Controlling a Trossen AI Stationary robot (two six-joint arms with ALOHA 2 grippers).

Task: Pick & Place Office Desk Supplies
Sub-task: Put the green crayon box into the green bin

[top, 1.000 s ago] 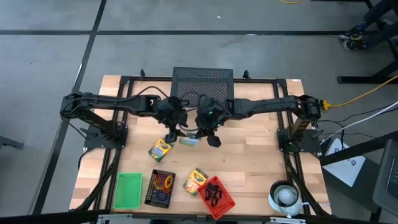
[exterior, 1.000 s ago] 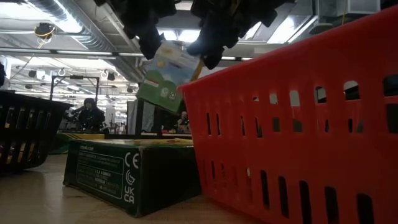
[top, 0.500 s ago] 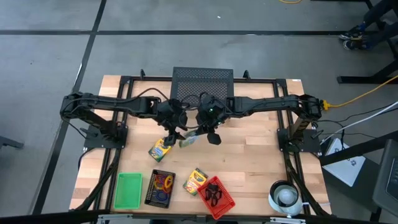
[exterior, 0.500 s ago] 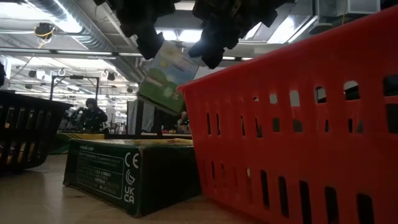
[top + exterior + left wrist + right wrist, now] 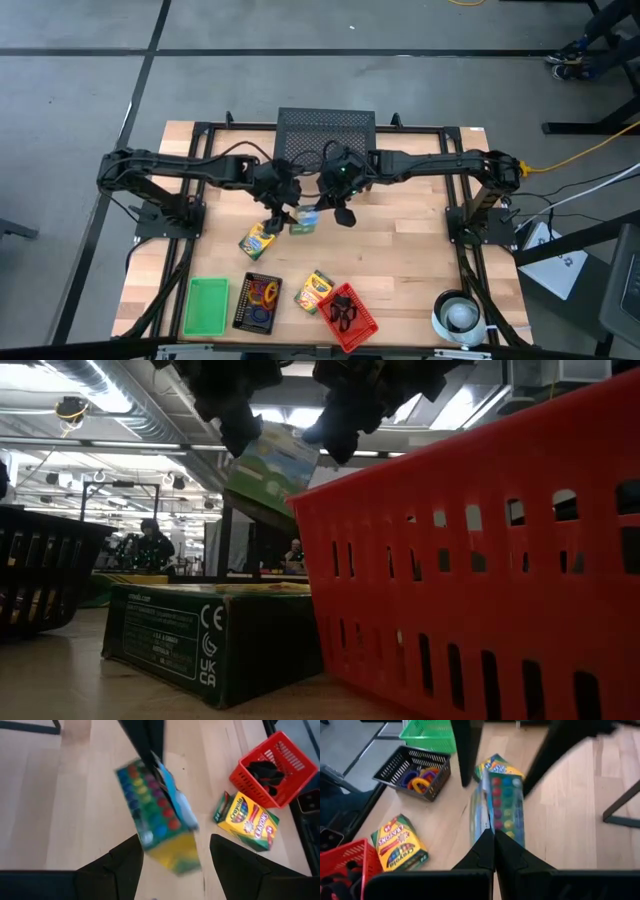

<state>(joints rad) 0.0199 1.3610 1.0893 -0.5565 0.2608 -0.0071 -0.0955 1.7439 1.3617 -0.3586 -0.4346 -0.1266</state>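
Right gripper [image 5: 330, 213] is pinched tight on the edge of a paint box [image 5: 305, 221] w/ colored dots, holding it up in the air over the mid table [image 5: 400, 250]. Left gripper [image 5: 284, 217] is right next to it, fingers spread wide, box sitting btwn/just ahead of them, not gripped. Below: one crayon box [image 5: 257, 241] near the left gripper, another crayon box [image 5: 315, 291] by the red basket [image 5: 362, 322].

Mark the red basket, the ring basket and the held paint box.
red basket [image 5: 366, 324], high view, right rim.
ring basket [image 5: 396, 763], right wrist view, mesh wall.
paint box [image 5: 505, 800], right wrist view, paint rows.
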